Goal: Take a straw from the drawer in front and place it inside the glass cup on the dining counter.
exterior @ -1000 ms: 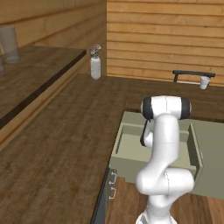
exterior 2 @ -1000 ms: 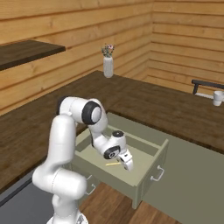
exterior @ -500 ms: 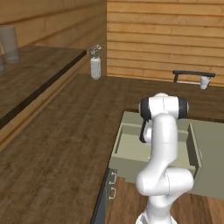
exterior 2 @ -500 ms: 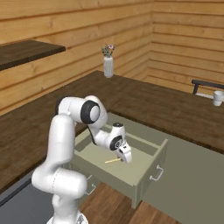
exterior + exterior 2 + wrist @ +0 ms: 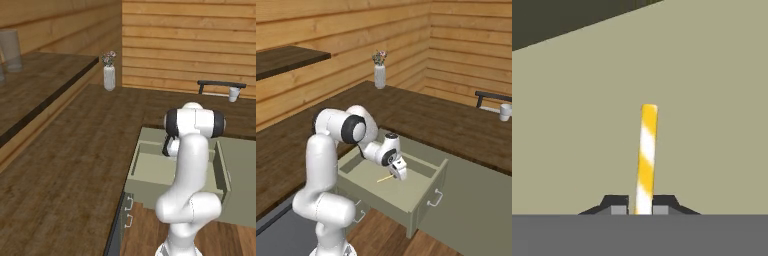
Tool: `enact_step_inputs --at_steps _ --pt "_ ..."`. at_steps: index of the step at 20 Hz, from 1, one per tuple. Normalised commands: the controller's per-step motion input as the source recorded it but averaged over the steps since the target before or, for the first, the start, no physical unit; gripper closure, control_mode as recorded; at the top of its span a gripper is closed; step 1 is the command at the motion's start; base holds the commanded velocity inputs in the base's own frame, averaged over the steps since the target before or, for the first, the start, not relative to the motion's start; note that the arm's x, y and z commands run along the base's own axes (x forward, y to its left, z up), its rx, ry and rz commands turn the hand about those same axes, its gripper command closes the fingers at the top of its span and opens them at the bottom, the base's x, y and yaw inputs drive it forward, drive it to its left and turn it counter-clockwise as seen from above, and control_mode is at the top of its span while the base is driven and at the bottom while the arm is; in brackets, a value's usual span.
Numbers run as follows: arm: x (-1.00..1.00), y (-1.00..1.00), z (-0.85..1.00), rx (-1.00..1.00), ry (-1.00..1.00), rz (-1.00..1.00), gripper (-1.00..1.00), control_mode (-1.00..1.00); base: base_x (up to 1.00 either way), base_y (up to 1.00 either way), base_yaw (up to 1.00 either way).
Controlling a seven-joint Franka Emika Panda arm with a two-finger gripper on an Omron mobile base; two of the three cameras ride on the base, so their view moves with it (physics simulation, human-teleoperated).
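The drawer point(image 5: 423, 202) stands pulled out, pale sage-green, and my arm reaches down into it. In the hand view my gripper point(image 5: 643, 210) is shut on the near end of the straw point(image 5: 647, 150), a thin yellow-and-white stick held up off the drawer floor and pointing away from the fingers. From the right base view the gripper point(image 5: 400, 173) sits low over the drawer floor with the straw point(image 5: 385, 178) sticking out to its left. The glass cup point(image 5: 504, 111) point(image 5: 234, 93) stands far off on the dining counter point(image 5: 446, 120), beside a dark chair back.
A white flower vase point(image 5: 379, 76) point(image 5: 109, 76) stands at the back of the counter. A tall grey glass point(image 5: 11, 50) rests on a raised wooden shelf at the left. The drawer's walls point(image 5: 134, 167) close in around the hand. Narrower drawers with metal handles point(image 5: 128, 210) sit below.
The jaws have closed from wide open onto the straw's end. The hand has risen slightly inside the drawer; the base views have not shifted.
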Motion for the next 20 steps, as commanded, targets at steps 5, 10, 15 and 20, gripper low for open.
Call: enact_step_inputs --at_steps 5,10,15,20 --pt "-0.67 -0.06 1.0 0.05 -0.36 0.0 1.0 -1.0 0.0 0.0 0.0" --pt "-0.23 0.0 1.0 0.02 -0.32 0.0 1.0 -1.0 0.0 0.0 0.0" --pt "0.02 0.04 1.0 0.0 -0.1 0.0 1.0 -1.0 0.0 0.0 0.0" --pt "0.02 0.05 1.0 0.0 0.01 0.0 1.0 -1.0 0.0 0.0 0.0"
